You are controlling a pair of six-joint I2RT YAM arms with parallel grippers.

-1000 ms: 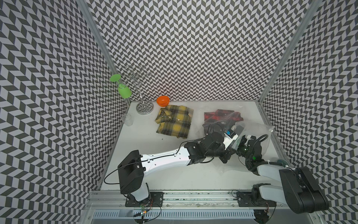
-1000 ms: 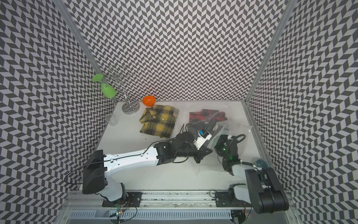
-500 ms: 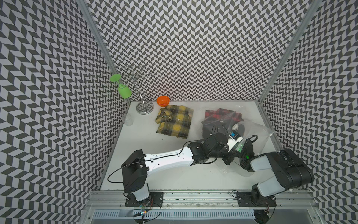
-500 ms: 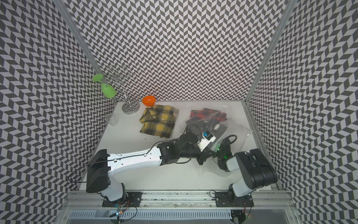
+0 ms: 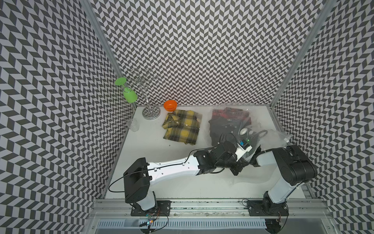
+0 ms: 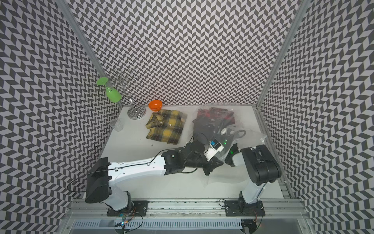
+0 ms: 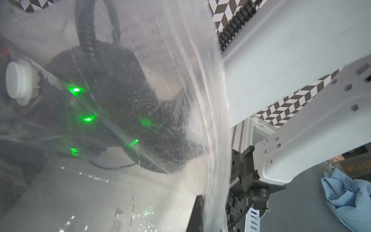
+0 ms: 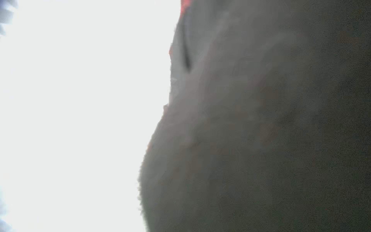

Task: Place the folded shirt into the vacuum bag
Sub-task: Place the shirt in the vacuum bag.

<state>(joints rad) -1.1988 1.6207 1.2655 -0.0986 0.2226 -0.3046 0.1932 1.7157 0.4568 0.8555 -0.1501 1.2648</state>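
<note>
left gripper (image 5: 240, 167): pressed together, pinching vacuum bag (image 5: 271, 137) film at its open edge.
right gripper (image 7: 90, 128): inside vacuum bag; jaw spread unreadable through film.
red plaid shirt (image 5: 228, 115): inside bag, just ahead of right gripper.
yellow plaid shirt (image 5: 182, 126): outside bag, well apart from both grippers.

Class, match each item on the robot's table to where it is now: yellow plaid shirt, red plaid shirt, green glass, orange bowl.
1 yellow plaid shirt
2 red plaid shirt
3 green glass
4 orange bowl

A hanging from the wire rack
B under the vacuum bag's clear plastic
C flat on the table, uncovered
D by the back wall, beside the rack's base

Pairs: 1-C, 2-B, 3-A, 4-D
</note>
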